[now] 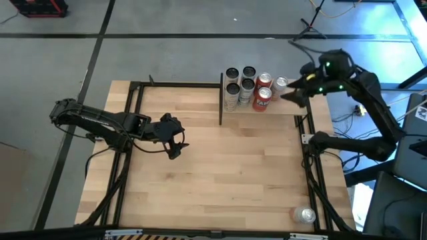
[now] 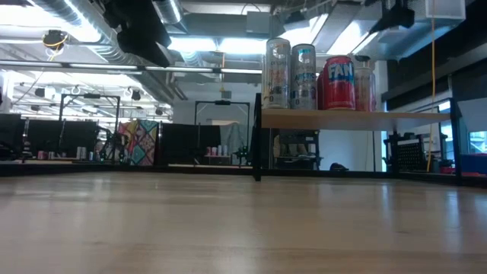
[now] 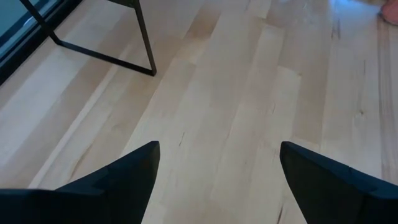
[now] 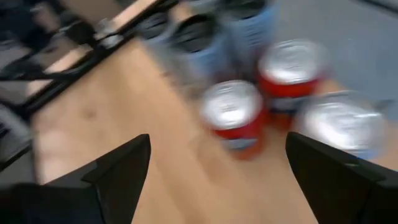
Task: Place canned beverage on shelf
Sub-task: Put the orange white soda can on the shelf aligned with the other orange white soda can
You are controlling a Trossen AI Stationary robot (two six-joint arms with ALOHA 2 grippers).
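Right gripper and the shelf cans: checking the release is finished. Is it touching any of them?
Apart. In the right wrist view the right gripper stands open, wood showing between both fingers and the nearest red can on the shelf.

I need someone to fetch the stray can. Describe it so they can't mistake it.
Start from the wooden table and go to its front right corner. One silver-topped can lies there by the black frame rail. Every other can stands on the raised shelf at the back.

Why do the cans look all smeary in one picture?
The right wrist view is blurred, so the red cans smear behind the open right claw. The left wrist view is sharp on bare tabletop. In the low view, bright ceiling lights glare behind the shelf.
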